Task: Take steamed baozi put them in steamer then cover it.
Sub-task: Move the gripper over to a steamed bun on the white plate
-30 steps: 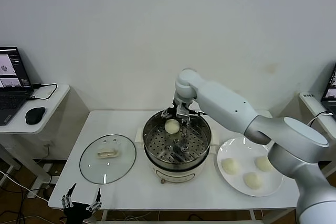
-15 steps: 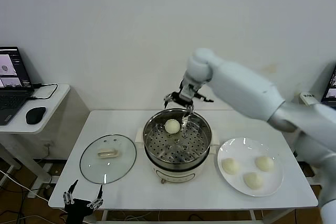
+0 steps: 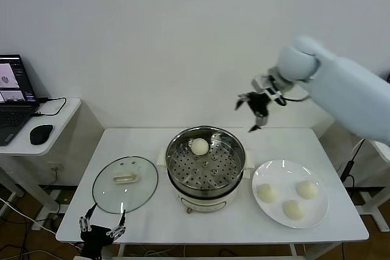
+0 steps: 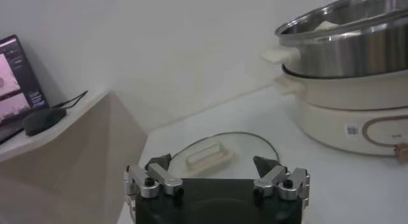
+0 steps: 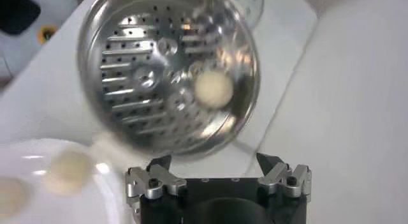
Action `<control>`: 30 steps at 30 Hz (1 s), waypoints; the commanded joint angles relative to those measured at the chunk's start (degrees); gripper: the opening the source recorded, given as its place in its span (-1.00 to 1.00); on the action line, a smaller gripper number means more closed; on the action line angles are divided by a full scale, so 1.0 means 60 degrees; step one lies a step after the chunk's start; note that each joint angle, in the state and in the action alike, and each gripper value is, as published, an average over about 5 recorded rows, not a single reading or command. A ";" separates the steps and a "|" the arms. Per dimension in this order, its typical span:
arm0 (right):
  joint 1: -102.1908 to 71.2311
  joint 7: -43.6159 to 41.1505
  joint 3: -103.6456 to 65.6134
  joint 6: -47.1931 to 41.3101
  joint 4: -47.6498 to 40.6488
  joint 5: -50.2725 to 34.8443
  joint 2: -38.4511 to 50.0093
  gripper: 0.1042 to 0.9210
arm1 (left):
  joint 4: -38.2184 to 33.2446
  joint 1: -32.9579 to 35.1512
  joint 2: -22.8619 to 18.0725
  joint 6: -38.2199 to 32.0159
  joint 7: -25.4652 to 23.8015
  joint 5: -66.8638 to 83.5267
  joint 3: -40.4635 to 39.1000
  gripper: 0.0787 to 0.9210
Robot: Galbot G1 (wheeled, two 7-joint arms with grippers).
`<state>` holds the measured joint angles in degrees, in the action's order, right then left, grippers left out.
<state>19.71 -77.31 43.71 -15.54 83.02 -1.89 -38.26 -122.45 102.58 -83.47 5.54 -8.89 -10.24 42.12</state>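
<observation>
The steamer (image 3: pixel 210 172) stands mid-table with one baozi (image 3: pixel 200 146) on its perforated tray, toward the back. Three more baozi (image 3: pixel 266 192) (image 3: pixel 306 189) (image 3: pixel 294 209) lie on a white plate (image 3: pixel 283 173) to its right. The glass cover (image 3: pixel 125 184) lies flat on the table left of the steamer. My right gripper (image 3: pixel 248 115) hangs in the air above and right of the steamer, open and empty. Its wrist view looks down on the steamer (image 5: pixel 140 66), its baozi (image 5: pixel 212 87) and the plate (image 5: pixel 38 174). My left gripper (image 3: pixel 102 231) is parked open above the table's front edge.
A side table at the left carries a laptop (image 3: pixel 13 95) and a mouse (image 3: pixel 40 133). The wall runs close behind the table. In the left wrist view the cover (image 4: pixel 210 156) lies just ahead, with the steamer (image 4: pixel 350 85) beyond it.
My right gripper has risen out of the steamer and swung up and to the right, leaving the baozi on the tray. The left arm has barely moved.
</observation>
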 commanded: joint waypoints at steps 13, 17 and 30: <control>-0.4663 0.0213 -0.2096 -0.1704 0.0896 0.1267 0.1583 0.76 | -0.0058 0.0275 -0.0174 0.0003 0.0019 -0.0276 -0.0308 0.77; -0.4723 0.0423 -0.1958 -0.1639 0.0607 0.1544 0.0960 0.76 | -0.0025 0.0298 -0.0181 0.0004 0.0024 -0.0274 -0.0258 0.77; -0.4984 0.0598 -0.1756 -0.1337 -0.0399 0.2488 -0.0355 0.76 | 0.0331 0.0140 -0.0155 -0.0002 0.0020 -0.0255 -0.0174 0.77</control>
<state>-7.55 -74.37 33.56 -23.88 83.28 9.65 -36.54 -121.38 103.73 -84.43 5.52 -8.69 -11.67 41.10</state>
